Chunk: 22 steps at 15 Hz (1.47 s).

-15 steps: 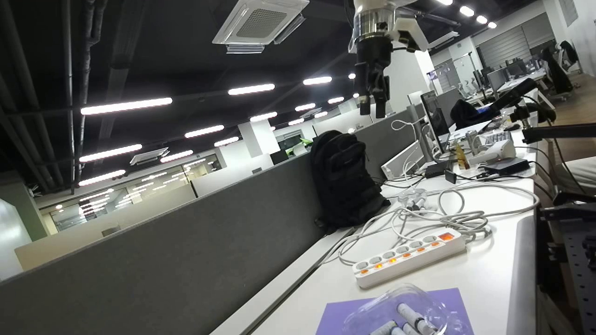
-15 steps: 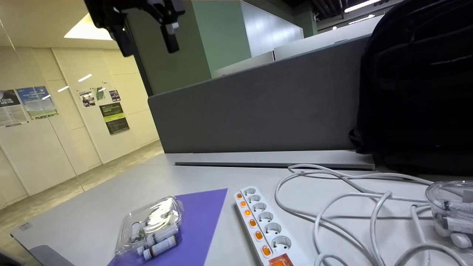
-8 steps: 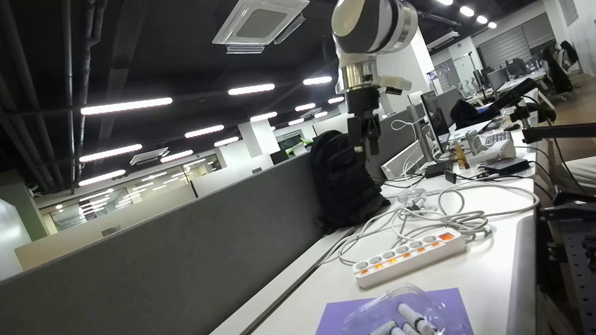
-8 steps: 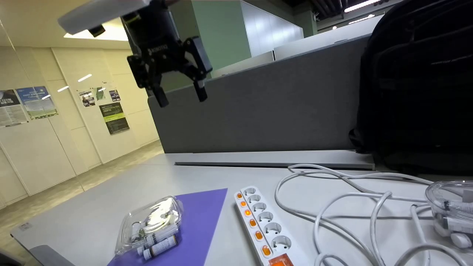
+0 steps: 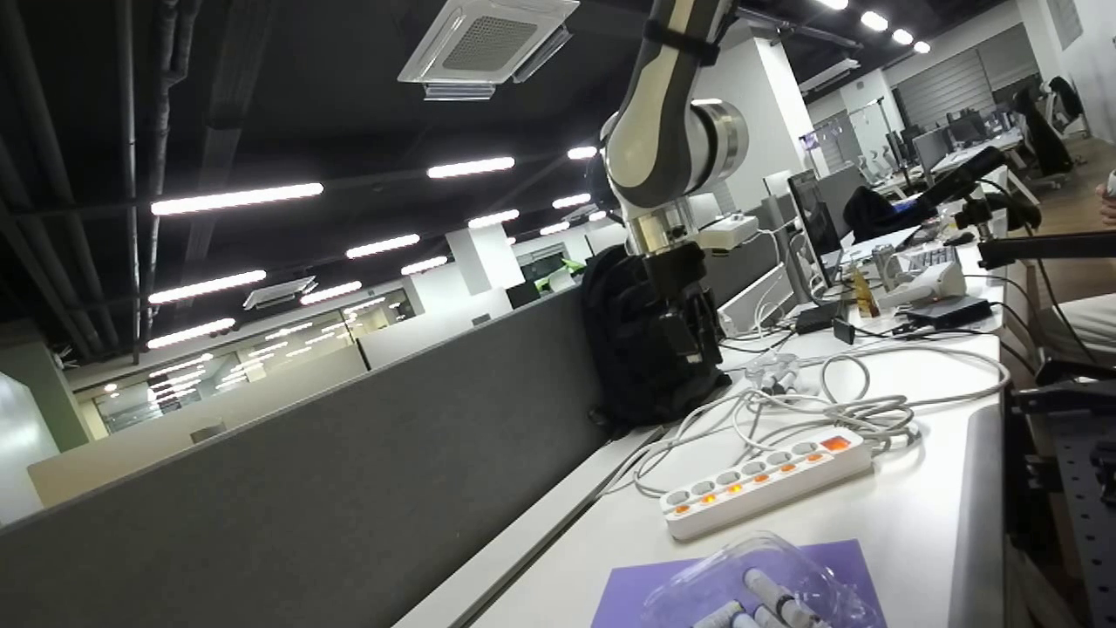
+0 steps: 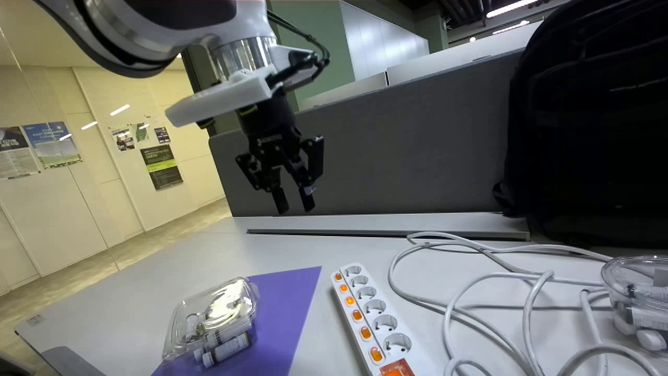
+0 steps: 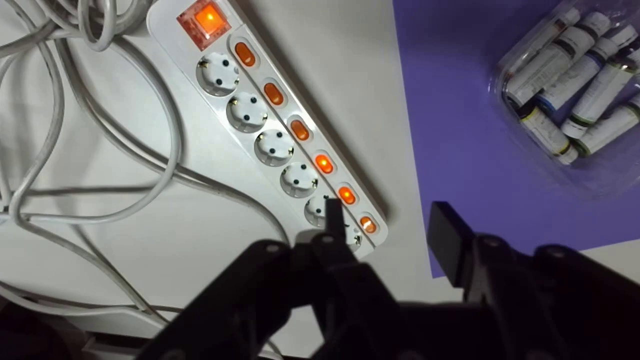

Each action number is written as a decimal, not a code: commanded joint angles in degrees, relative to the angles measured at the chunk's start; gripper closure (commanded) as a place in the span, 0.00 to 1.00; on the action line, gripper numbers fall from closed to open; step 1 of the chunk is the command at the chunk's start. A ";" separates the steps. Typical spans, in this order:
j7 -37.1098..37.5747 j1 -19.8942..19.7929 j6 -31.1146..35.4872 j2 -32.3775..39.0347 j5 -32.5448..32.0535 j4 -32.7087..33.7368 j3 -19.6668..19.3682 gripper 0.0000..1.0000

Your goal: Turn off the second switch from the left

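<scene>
The white power strip (image 7: 260, 117) lies on the desk and shows in all views, with a row of small orange rocker switches beside its sockets. The second switch from the left (image 5: 708, 499) glows; in the wrist view this switch (image 7: 347, 195) is lit, one in from the strip's end away from the large main switch. My gripper (image 6: 295, 206) hangs in the air above the desk, pointing down, apart from the strip. A clear gap parts its fingers in the wrist view, and nothing is held in the gripper (image 7: 388, 216). The left finger (image 7: 335, 220) covers part of the end sockets.
Loose white cables (image 7: 172, 150) loop along the strip's socket side. A purple sheet (image 6: 292, 297) lies near its end, bearing a clear plastic box (image 6: 209, 318) of small bottles. A grey partition (image 6: 365, 162) and a black backpack (image 5: 641, 349) stand at the desk's back.
The arm has come down from high up toward the desk, moving right toward the strip in an exterior view. Its fingers have drawn closer together. The strip and its switches look the same.
</scene>
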 commanded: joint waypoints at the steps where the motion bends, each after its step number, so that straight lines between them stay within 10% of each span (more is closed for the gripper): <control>1: 1.79 -1.26 -2.44 7.64 -0.12 6.48 0.46 0.81; 4: 0.21 -1.77 -2.85 12.07 1.09 9.30 0.82 1.00; 22: -8.78 -4.40 8.69 19.63 9.91 8.07 5.62 1.00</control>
